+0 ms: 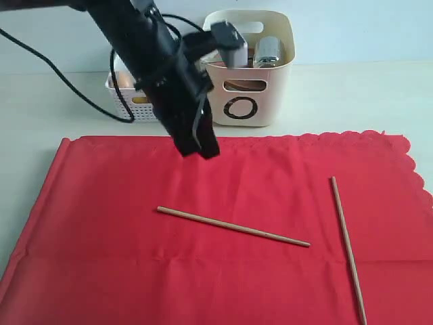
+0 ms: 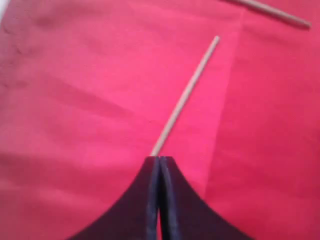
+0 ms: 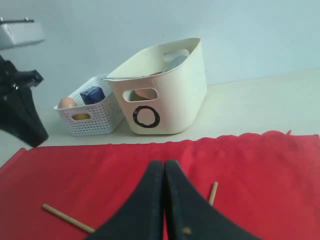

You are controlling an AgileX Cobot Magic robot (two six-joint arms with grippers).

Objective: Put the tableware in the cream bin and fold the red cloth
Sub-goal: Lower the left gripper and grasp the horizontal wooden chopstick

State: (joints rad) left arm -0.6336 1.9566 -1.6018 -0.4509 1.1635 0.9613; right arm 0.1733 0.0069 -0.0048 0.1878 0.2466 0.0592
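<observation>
The red cloth [image 1: 108,203] lies spread flat on the table. Two chopsticks rest on it: one [image 1: 233,227] near the middle, the other [image 1: 348,250] towards the right. My left gripper [image 1: 203,149] hangs above the cloth's far part, shut with nothing in it; in the left wrist view its tips [image 2: 159,159] line up with the middle chopstick [image 2: 187,92]. My right gripper [image 3: 164,162] is shut and empty over the cloth [image 3: 260,165], with a chopstick end [image 3: 213,192] beside it. It does not show in the exterior view. The cream bin [image 1: 270,95] stands behind the cloth and holds a steel cup [image 1: 268,51].
A white perforated basket [image 1: 128,101] with food items stands left of the cream bin. The left arm [image 1: 149,47] and its black cable [image 1: 61,74] cross above the basket. The cloth's scalloped edge [image 1: 416,169] is on the right.
</observation>
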